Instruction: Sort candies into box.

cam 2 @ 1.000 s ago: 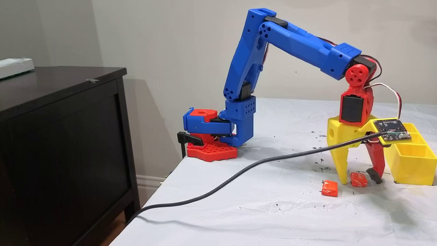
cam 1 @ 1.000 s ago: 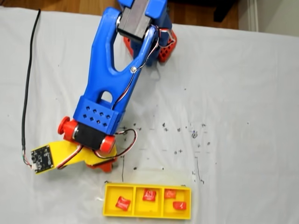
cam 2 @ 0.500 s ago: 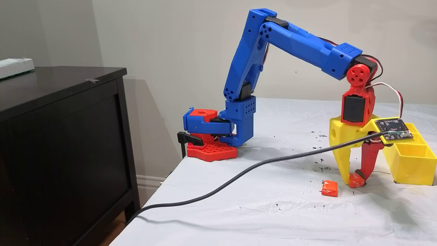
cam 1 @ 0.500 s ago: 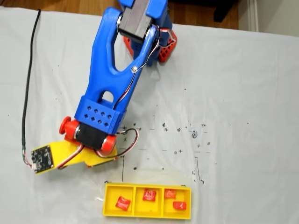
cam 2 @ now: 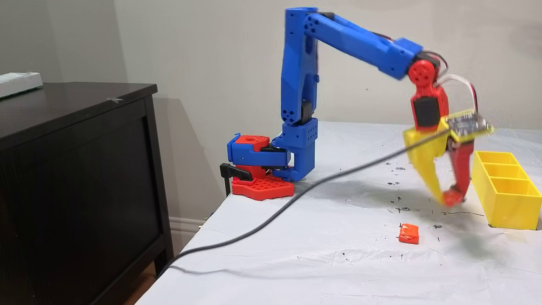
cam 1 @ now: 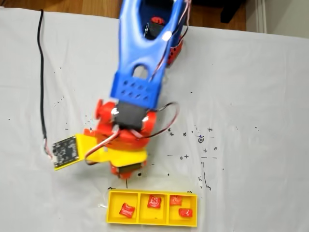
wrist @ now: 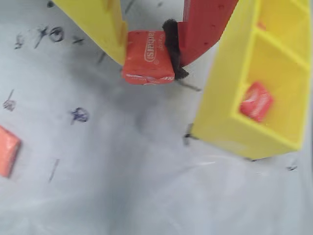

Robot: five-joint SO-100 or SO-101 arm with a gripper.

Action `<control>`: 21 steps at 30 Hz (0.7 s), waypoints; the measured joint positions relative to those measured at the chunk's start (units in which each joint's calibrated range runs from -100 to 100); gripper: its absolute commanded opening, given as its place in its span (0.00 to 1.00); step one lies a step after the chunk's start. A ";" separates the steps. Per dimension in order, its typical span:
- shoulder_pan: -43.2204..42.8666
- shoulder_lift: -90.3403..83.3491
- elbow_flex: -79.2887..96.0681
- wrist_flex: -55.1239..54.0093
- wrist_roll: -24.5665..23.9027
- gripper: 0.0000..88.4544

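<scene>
My claw (wrist: 155,54) is clamped on a red candy (wrist: 148,58), yellow finger (wrist: 95,19) on one side, red finger with black pad (wrist: 195,29) on the other; white print shows on the wrapper. In the side fixed view the claw (cam 2: 452,197) hangs clear above the white table cover (cam 2: 338,237), pinched candy (cam 2: 452,197) at the tips, though motion blur makes the gap to the cover hard to judge. The yellow box (cam 2: 506,197) sits at 3 o'clock of my claw there, near but apart. In the wrist view the box (wrist: 220,112) is at 3 o'clock, with one red candy in the near compartment (wrist: 255,101). From above, the box (cam 1: 112,209) lies at 6 o'clock of my claw and holds four red candies: one left (cam 1: 127,210), one middle (cam 1: 154,201), two right (cam 1: 180,207). A loose orange candy (cam 2: 408,234) lies on the cover at 8 o'clock of my claw in the side view, well apart from the box. Black cable (cam 2: 275,212) trails across the cover.
</scene>
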 measured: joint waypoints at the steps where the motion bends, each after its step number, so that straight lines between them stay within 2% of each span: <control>1: -1.01 -0.42 -0.77 -0.40 -1.12 0.00; 12: -6.63 -0.93 -5.39 -5.08 -9.87 0.00; 21: -8.66 -1.18 -5.39 -9.44 -12.55 0.00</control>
